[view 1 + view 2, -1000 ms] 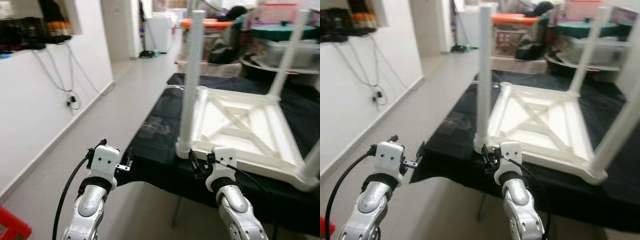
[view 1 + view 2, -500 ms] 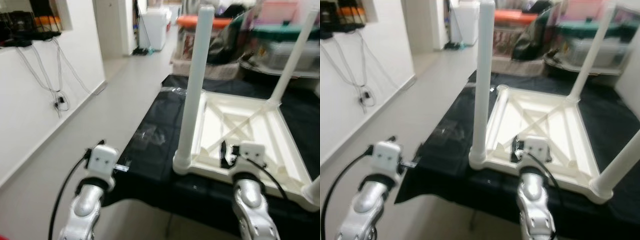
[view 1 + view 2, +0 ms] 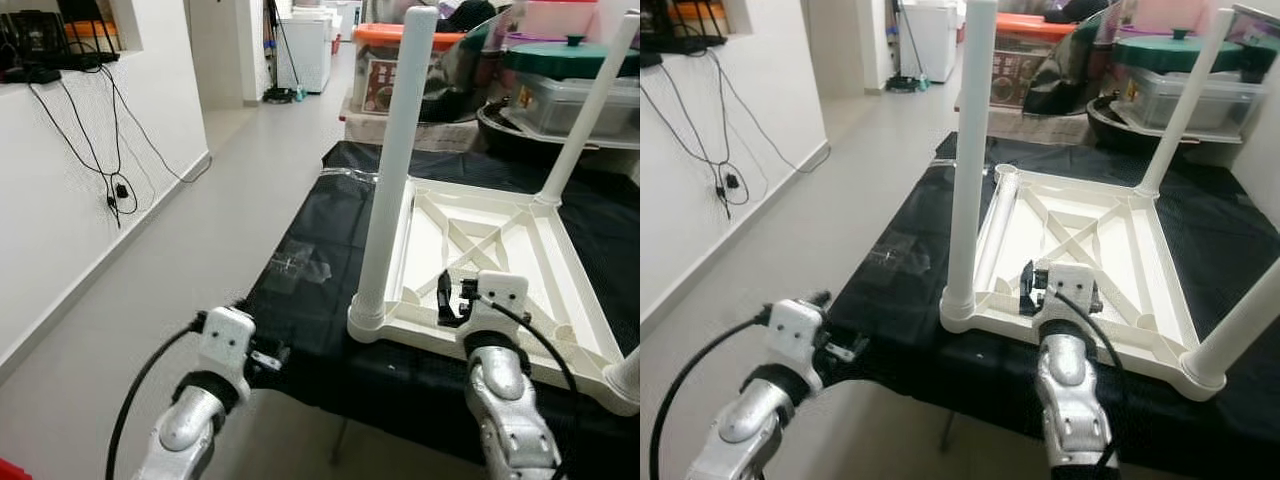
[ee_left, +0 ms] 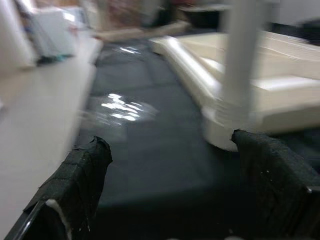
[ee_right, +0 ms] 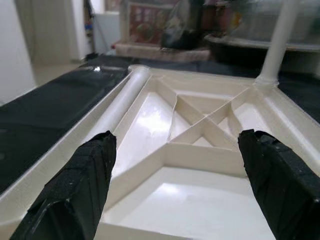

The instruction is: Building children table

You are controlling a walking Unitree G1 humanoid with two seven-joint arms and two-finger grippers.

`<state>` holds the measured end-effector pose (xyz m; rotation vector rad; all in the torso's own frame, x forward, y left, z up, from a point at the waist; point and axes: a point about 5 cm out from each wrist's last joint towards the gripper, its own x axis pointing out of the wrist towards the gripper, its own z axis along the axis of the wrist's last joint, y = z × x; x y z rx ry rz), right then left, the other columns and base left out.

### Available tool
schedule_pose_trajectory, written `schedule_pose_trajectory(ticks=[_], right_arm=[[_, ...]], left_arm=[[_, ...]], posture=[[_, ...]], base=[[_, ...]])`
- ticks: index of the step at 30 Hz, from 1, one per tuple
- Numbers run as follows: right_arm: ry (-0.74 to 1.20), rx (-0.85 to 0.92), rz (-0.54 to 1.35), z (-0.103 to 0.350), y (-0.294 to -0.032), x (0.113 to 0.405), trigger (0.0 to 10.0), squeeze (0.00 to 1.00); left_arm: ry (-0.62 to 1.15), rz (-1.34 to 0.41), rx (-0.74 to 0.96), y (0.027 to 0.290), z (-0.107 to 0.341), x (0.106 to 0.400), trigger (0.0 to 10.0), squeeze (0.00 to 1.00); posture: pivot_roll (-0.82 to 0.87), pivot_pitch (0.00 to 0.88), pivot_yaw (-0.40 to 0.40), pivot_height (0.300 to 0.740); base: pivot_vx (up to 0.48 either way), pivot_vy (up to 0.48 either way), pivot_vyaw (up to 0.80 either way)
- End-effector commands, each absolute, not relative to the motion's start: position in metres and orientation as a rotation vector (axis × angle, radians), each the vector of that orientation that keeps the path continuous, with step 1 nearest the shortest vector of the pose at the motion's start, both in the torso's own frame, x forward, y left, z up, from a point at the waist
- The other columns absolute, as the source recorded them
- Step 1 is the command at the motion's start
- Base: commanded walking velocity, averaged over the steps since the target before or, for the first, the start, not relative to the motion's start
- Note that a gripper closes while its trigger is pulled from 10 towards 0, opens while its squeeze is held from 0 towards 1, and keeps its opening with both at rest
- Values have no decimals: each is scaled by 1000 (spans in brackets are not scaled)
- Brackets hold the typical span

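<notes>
— With three legs standing up out of the upturned white tabletop [image 3: 500, 255], which step does this look like?

— Probably the fourth leg. Nearest the robot, the left gripper [image 3: 262, 357] hangs at the near edge of the black-covered table [image 3: 310, 300], its fingers [image 4: 75, 185] spread wide and holding nothing. Just beyond, the right gripper [image 3: 450, 300] is over the near rim of the tabletop, fingers [image 5: 80, 185] likewise wide apart and empty.

— And where are the parts?

— The tabletop lies upside down on the black cloth. The near-left leg [image 3: 393, 170] is upright in its corner socket; a near-right leg [image 3: 1240, 330] and a far-right leg [image 3: 585, 105] also stand. A loose white leg [image 5: 122, 102] lies inside the frame along its left rim, reaching toward the bare far-left corner [image 3: 1006, 172].

— So the next move?

— Likely the right gripper lowers onto that lying leg, closes on it, and stands it in the open corner. It would need a square, firm seating.
</notes>
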<state>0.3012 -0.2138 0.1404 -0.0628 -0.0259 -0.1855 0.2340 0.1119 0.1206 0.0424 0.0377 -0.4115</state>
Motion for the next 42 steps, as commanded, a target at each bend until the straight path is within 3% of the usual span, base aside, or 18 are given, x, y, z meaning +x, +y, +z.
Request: schedule_pose_trajectory(ticks=[1, 5, 7, 13, 14, 20, 21, 42], right_arm=[[17, -26, -85, 136, -221, 304, 10000, 0], [45, -24, 99, 141, -234, 302, 10000, 0], [92, -7, 297, 150, -246, 297, 10000, 0], [111, 19, 457, 164, -251, 297, 10000, 0], [87, 32, 527, 172, -245, 301, 10000, 1000], [56, 18, 734, 185, -225, 307, 10000, 1000], [48, -2, 753, 186, -222, 309, 10000, 0], [-16, -13, 972, 209, -188, 334, 10000, 0]], left_arm=[[68, -464, 29, 108, 117, 228, 10000, 0], [111, -504, -5, 105, 112, 222, 10000, 0], [129, -550, -21, 102, 111, 217, 10000, 0], [129, -612, -10, 97, 113, 210, 10000, 0], [127, -625, -7, 96, 115, 207, 10000, 0], [123, -664, -3, 94, 119, 196, 10000, 0], [125, -672, 2, 93, 120, 194, 10000, 0], [128, -701, 20, 89, 124, 183, 10000, 0]], posture=[[58, 36, -38, 740], [56, 48, -35, 740], [52, 71, -24, 740], [58, 83, -24, 740], [68, 106, -16, 740], [82, 128, -18, 740], [83, 132, -20, 740], [96, 148, -41, 740]], base=[[0, 0, 0], [0, 0, 0], [0, 0, 0], [0, 0, 0], [0, 0, 0], [0, 0, 0], [0, 0, 0], [0, 0, 0]])
